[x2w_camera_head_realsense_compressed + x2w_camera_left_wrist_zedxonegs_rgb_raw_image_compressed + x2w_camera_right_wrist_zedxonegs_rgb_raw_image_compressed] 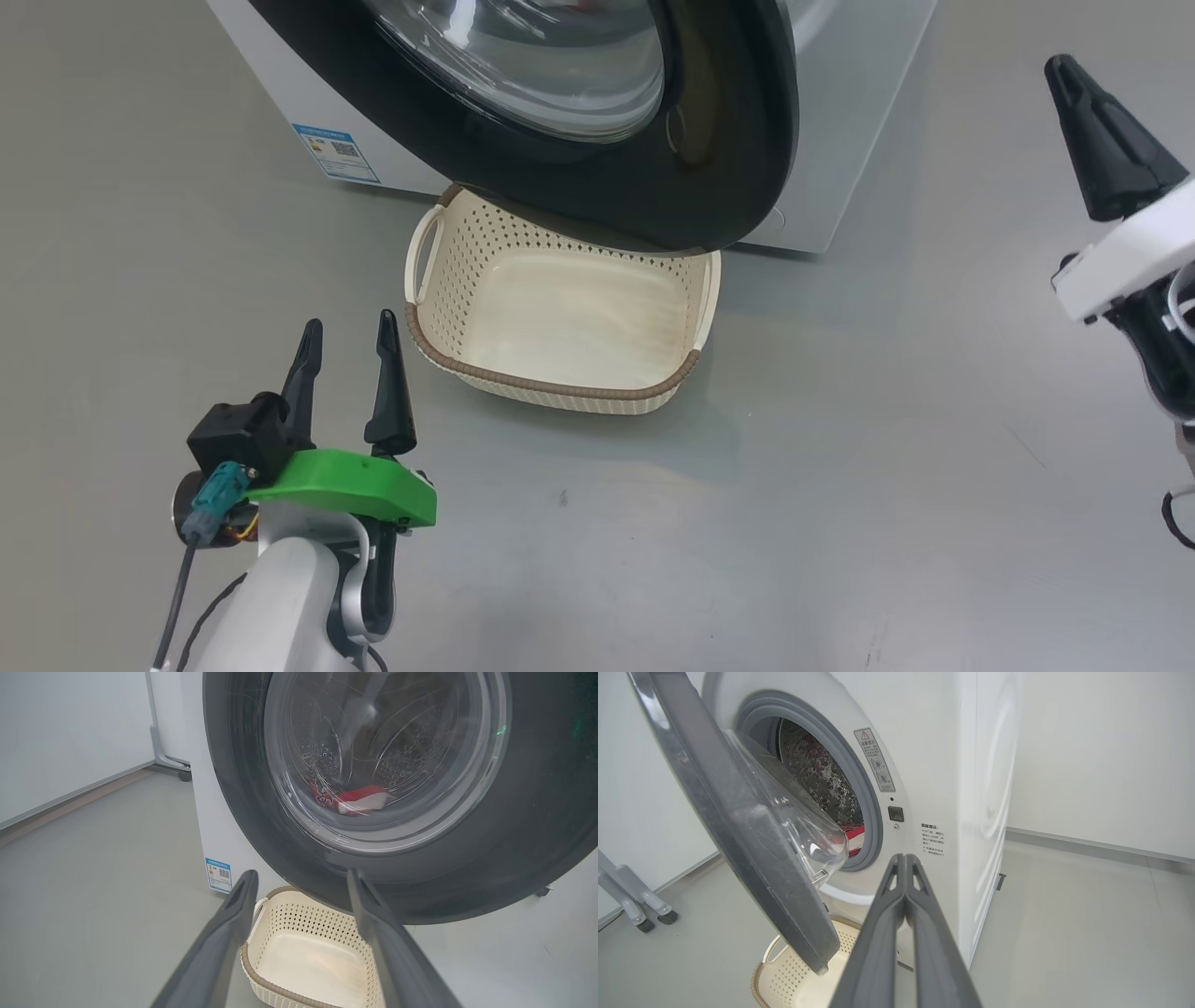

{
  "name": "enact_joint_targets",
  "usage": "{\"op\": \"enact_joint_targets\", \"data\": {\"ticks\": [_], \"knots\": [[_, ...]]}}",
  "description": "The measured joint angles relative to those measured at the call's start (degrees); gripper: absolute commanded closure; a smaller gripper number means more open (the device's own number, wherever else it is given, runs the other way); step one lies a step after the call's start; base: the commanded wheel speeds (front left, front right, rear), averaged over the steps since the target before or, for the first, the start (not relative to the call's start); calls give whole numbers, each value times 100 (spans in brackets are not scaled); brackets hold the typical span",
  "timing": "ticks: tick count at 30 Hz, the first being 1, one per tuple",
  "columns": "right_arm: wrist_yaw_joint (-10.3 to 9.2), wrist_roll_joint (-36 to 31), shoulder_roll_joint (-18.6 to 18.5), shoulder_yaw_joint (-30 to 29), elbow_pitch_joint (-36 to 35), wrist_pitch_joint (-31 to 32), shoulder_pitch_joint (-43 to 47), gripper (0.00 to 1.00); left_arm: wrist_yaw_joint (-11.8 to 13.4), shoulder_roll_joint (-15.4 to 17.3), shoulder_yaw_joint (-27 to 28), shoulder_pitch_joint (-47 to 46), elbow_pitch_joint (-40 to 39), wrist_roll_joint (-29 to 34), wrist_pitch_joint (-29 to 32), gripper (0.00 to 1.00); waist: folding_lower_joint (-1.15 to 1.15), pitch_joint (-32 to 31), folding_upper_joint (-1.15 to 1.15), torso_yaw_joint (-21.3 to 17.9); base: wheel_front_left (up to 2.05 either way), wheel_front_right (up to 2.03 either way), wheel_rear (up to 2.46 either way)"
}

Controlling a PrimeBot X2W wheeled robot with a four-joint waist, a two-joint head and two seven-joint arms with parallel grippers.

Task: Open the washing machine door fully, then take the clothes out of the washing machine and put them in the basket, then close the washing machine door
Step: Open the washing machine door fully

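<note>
Jaws of the right gripper [903,856] are pressed together; those of the left gripper [350,322] stand wide and empty. The washing machine door [738,835] hangs part open above the basket [560,383], its free edge left of the right gripper, so that arm looks nearer for swinging it wide. Clothes [853,835] lie in the drum; the right arm points at the washing machine [934,765] just beside its drum mouth.

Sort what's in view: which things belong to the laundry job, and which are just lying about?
Job: washing machine door, washing machine, clothes in the drum, basket.
Lying about: wheeled stand legs, blue label stuck on the machine.
</note>
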Motion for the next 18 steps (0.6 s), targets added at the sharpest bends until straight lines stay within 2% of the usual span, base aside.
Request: {"op": "enact_joint_targets", "data": {"ticks": [6, 11, 17, 18], "knots": [[-29, -519, -54, -40, -85, -794, 651, 100, 0, 0, -1, 77, 24, 14, 0, 0, 0, -122, 0, -37, 0, 0, 0], [-307, -641, -1, -180, -93, -1283, 1203, 100, 0, 1, -13, 148, 53, 19, 1, 0, 0, -230, 0, -44, 0, 0, 0], [-480, -650, 151, -198, -79, -1586, 1723, 100, 0, 4, -8, 218, 46, 101, 0, 0, 0, -316, 0, -44, 0, 0, 0], [-510, -699, 144, -188, -79, -1636, 1776, 57, 0, 4, -9, 224, 45, 107, 0, 0, 0, -321, 0, -45, 0, 0, 0]]}}
